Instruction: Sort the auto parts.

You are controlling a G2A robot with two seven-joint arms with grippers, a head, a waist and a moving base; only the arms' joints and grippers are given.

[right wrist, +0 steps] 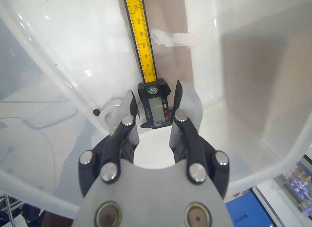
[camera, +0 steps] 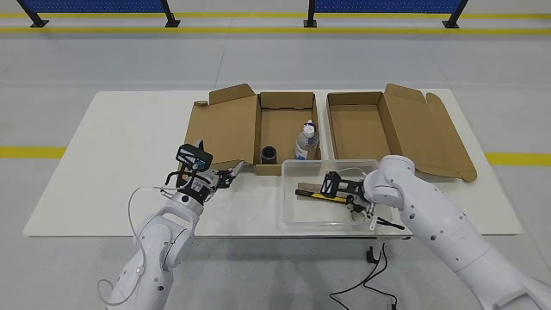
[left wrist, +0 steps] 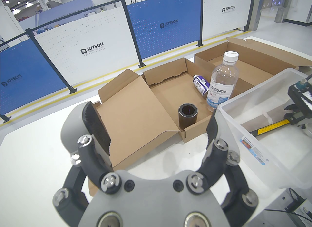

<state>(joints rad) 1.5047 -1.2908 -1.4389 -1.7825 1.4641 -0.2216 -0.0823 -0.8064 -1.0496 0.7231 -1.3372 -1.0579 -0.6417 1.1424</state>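
A digital caliper (right wrist: 156, 106) with a yellow scale (camera: 310, 195) lies in the clear plastic bin (camera: 288, 211). My right gripper (right wrist: 154, 98) is inside the bin, part open around the caliper's black display head, one finger on each side. A silver ring (right wrist: 109, 113) sits by one finger. My left gripper (left wrist: 156, 128) is open and holds nothing; it hovers over the table by the flap of the left cardboard box (camera: 287, 129). That box holds a black cylinder (left wrist: 187, 115), an upright clear bottle (left wrist: 223, 84) and a spray can (left wrist: 201, 85) lying on its side.
A second cardboard box (camera: 357, 129) stands open to the right of the first, with its lid folded out. The white table (camera: 112, 164) has bare room on its left side. Cables hang off the front edge under the bin.
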